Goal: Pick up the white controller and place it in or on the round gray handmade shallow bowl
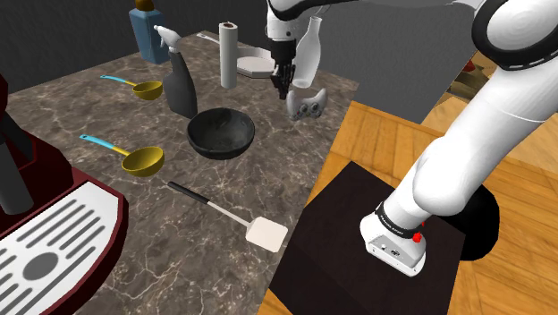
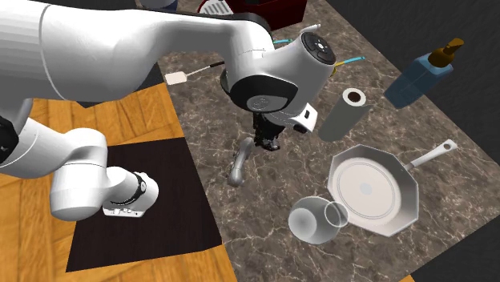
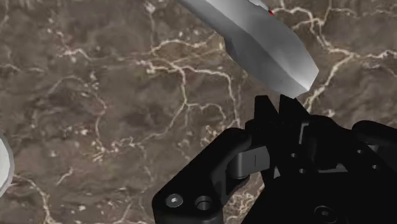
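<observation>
Nothing's done yet: the controller (image 1: 309,106) lies on the worktop (image 1: 80,112), just beside and below the tool (image 1: 283,89), not lifted. The tool's fingers are pressed together on nothing, tips right by one pale horn of the controller. It's a whitish-grey, two-horned pad with small dark marks on its face. The grasp, the lift and the carry to the dark round bowl (image 1: 221,132), on the tool's other side, are all left.

The arm (image 1: 452,157) was glossy white with dark bands at its joints and a small red button (image 1: 417,238) near its base. The black end effector (image 3: 275,105) showed two round screw holes (image 3: 204,203).
</observation>
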